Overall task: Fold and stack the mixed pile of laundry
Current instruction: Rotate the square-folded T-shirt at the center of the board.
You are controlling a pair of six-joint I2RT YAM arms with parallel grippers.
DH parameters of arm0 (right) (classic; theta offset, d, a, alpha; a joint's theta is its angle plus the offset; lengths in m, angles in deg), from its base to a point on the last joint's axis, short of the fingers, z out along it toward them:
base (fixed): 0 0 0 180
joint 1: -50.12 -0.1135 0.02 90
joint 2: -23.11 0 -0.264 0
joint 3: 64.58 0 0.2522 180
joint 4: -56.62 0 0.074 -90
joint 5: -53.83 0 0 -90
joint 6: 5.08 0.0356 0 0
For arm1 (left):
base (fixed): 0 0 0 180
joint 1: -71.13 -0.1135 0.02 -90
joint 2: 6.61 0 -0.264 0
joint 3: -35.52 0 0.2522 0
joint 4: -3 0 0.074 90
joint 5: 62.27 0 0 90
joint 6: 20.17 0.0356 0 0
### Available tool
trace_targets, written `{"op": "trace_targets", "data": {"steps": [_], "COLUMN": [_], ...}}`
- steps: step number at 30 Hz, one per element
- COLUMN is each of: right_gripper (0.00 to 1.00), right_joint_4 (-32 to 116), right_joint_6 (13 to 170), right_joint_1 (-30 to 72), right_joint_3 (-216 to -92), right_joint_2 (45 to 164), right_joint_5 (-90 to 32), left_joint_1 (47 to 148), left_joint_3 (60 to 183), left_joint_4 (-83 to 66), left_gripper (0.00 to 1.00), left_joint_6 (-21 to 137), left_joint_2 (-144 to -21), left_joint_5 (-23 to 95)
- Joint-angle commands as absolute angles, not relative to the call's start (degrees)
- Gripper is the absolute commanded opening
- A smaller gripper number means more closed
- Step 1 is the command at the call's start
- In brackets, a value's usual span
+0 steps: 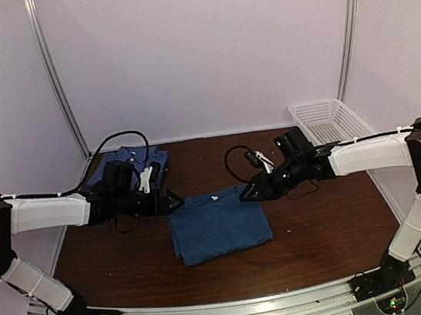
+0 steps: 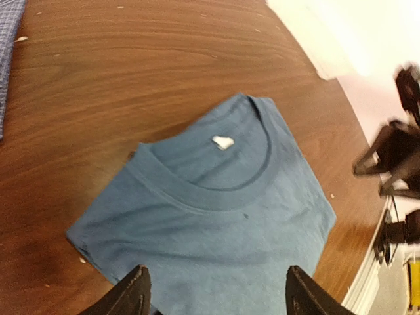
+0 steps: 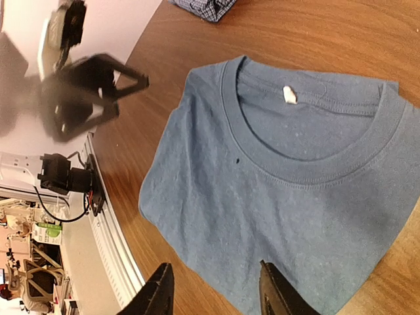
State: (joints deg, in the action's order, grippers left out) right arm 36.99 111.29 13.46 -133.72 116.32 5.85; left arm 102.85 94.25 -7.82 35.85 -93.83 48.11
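Far left on the bench, at its back, lies the checked shirt. The left pincer is open and empty, beside the folded teal t-shirt in the middle. The right pincer, also open and empty, is at its other side.

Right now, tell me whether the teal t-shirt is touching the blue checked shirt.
Apart. The left wrist view shows a strip of bare table between the teal t-shirt and the blue checked shirt.
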Motion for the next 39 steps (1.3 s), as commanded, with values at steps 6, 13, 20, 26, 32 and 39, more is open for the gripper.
{"op": "trace_targets", "data": {"steps": [6,13,20,26,32,39], "right_gripper": [0.44,0.41,0.41,0.44,0.43,0.41], "right_joint_4": [36.66,39.03,40.08,38.09,27.00,21.00], "right_joint_6": [109.29,110.39,111.42,106.86,97.73,90.40], "right_joint_1": [14.45,17.90,20.40,18.95,6.32,-8.65], "right_joint_3": [-140.50,-136.72,-130.33,-135.21,-146.92,-155.12], "right_joint_2": [127.73,135.16,132.74,120.91,119.89,126.57], "right_joint_5": [5.66,4.42,1.12,-2.02,-11.28,-20.03], "left_joint_1": [111.99,111.72,101.48,100.18,95.95,93.68], "left_joint_3": [84.44,80.02,79.02,80.87,79.59,79.08], "left_joint_4": [0.57,-0.92,-2.45,-0.75,-0.76,-1.83], "left_gripper": [0.56,0.52,0.50,0.63,0.77,0.81], "left_joint_6": [31.01,29.85,29.98,29.77,26.01,24.08], "left_joint_2": [-89.54,-94.96,-93.16,-86.25,-83.46,-83.26], "left_joint_5": [55.03,52.13,51.11,51.25,52.39,53.01]}}
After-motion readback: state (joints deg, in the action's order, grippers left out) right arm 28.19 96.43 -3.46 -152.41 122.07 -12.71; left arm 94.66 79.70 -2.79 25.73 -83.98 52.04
